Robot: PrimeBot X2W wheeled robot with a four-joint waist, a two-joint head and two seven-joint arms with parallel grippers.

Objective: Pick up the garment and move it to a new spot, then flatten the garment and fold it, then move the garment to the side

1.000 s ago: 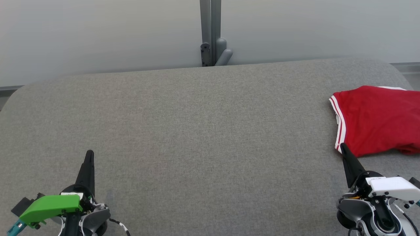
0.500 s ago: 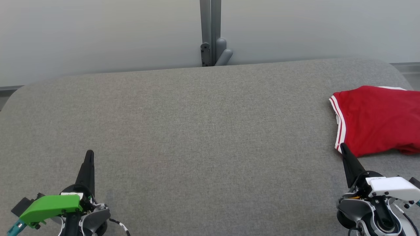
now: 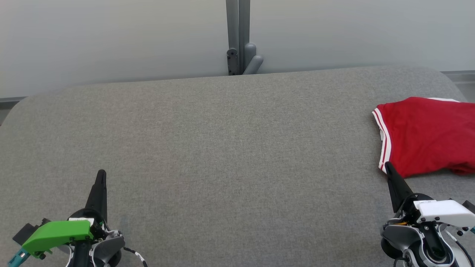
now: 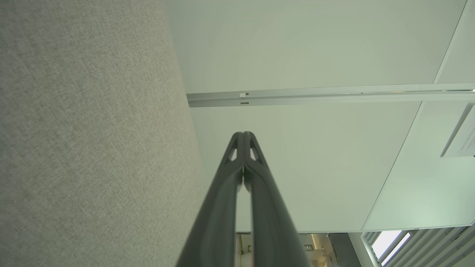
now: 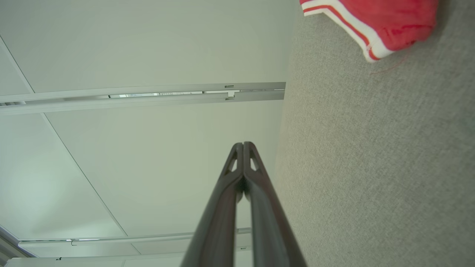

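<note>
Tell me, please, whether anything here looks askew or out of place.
Only the red garment: it lies rumpled at the right end of the grey table, partly out of the head view, and a loose thread trails from its striped hem. Nothing else stands out.

Right hand (image 5: 243,144) fingers pressed together, grey table (image 5: 371,167) at right, red garment (image 5: 378,22) at top right corner

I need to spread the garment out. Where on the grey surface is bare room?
Bare: the middle and left of the grey surface, from the left pincer across to the red garment. Crowded: the right end, where the garment lies just beyond the right pincer.
</note>
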